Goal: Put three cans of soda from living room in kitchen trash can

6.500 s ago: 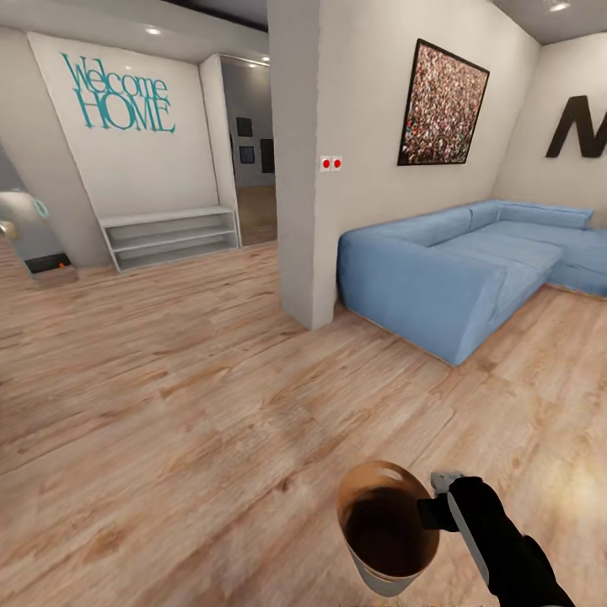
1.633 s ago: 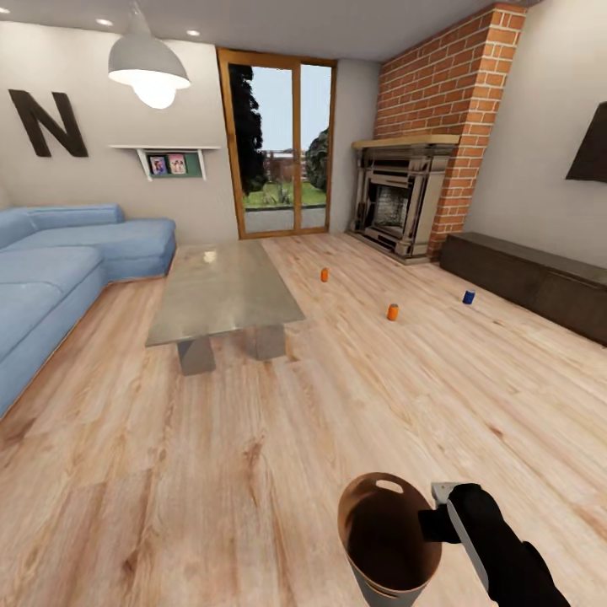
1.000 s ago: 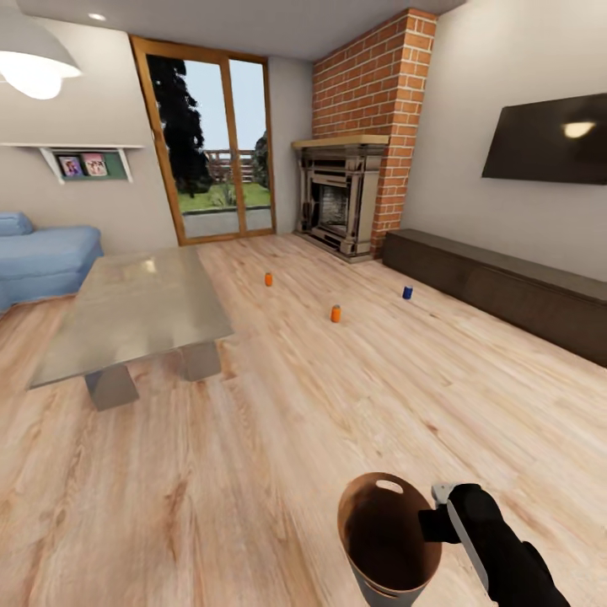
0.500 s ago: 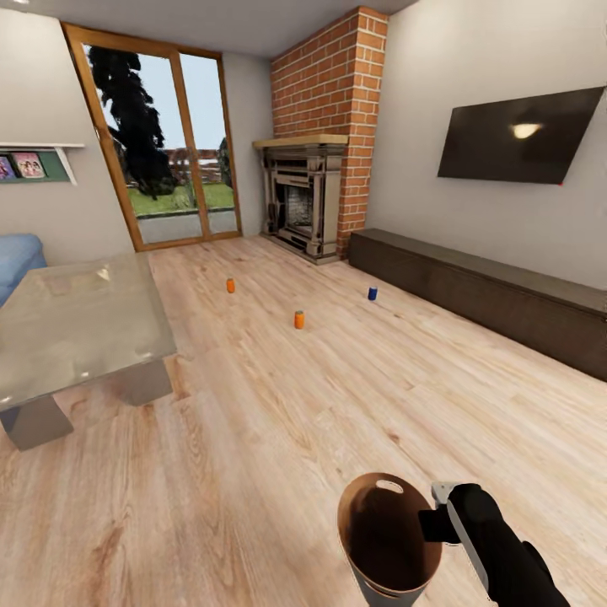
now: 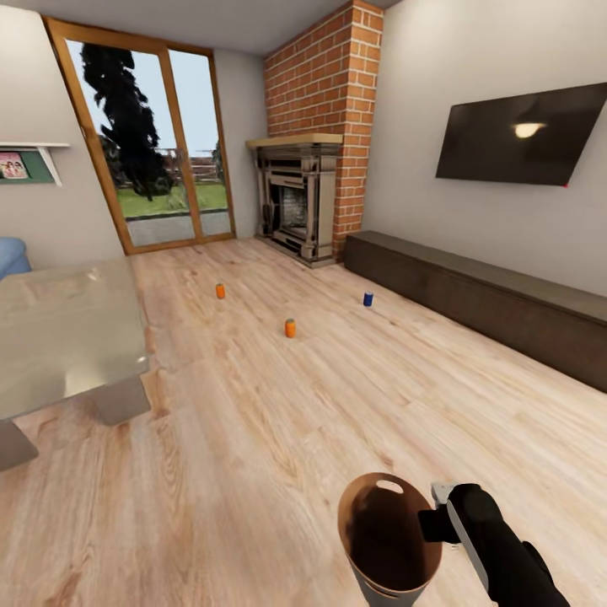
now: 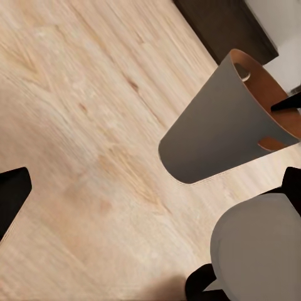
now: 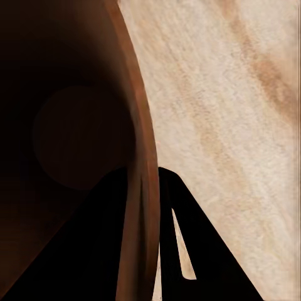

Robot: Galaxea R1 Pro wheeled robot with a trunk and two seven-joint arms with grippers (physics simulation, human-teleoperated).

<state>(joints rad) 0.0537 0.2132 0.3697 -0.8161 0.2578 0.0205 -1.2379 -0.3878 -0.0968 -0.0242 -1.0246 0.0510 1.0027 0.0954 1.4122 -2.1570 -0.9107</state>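
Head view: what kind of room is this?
Most likely a living room: a brick fireplace, a wall TV above a long dark cabinet, and a glass coffee table on a wood plank floor.

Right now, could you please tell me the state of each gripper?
Left gripper: open and empty; its fingers are wide apart.
Right gripper: closed on the rim of the trash can, carrying it.
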